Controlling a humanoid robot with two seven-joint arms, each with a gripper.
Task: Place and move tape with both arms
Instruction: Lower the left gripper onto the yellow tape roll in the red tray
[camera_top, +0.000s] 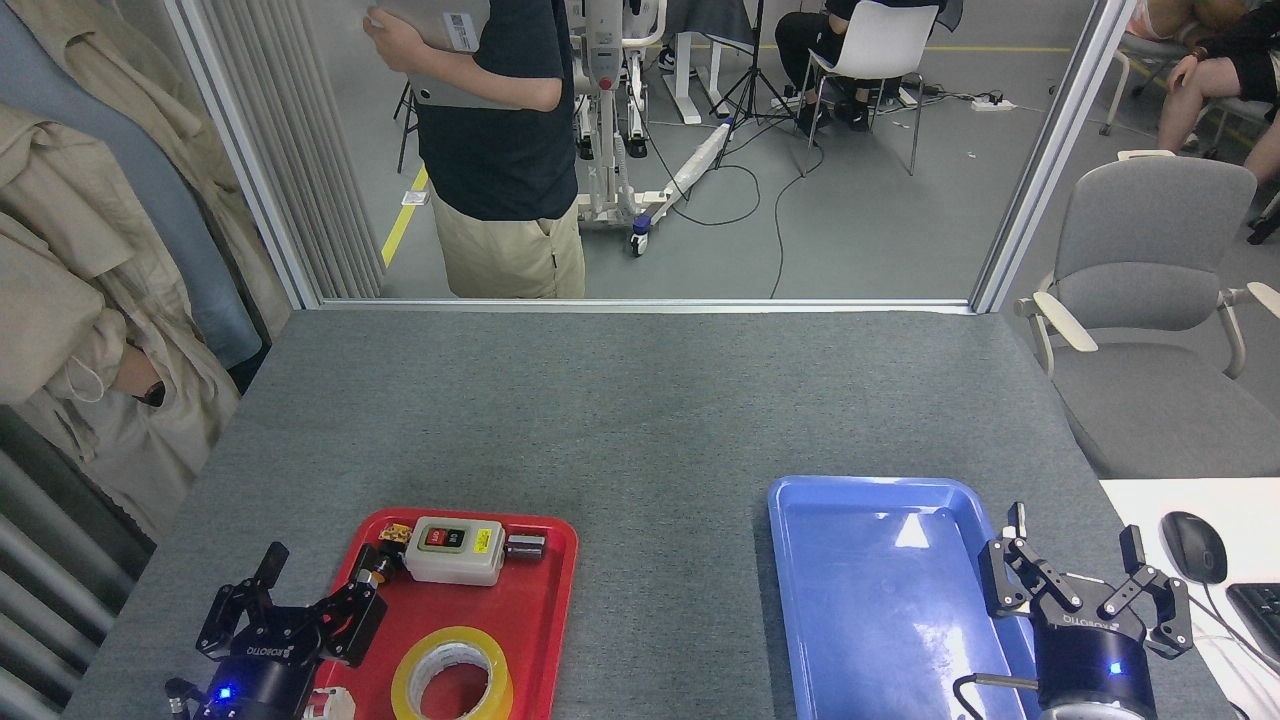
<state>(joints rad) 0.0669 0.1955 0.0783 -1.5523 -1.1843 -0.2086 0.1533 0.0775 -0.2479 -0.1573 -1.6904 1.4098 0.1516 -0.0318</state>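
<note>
On the grey bench (640, 420), nothing had yet been picked up: you were at the very start, with the first grasp not made. The tape (452, 676) lay flat, core hole up, in the near part of the red tray (545, 620), close to the bottom edge of the view. Behind it in the same tray sat a white switch box (455, 548) with a red button and a yellow label, and a small metal part (525, 546) just right of the box; both stood apart from the roll.

Your left gripper (305, 590) hovered over the tray's left rim, just beside the roll and not touching it. Its fingers were spread wide and held nothing. Your right gripper (1085, 570) hung over the right edge of the blue tray (860, 600), fingers likewise spread wide and empty. That tray had nothing in it.

Judgement: the step in hand was the left arm's approach to the roll. The next move called for you to shift that gripper rightward and nearer, lower it, and close either across the roll's outer wall or with one finger inside the core. You had to keep clear of the switch box behind. The blue tray looked like the likely destination, so a hand-over or a second pick by the right arm would probably follow.
</note>
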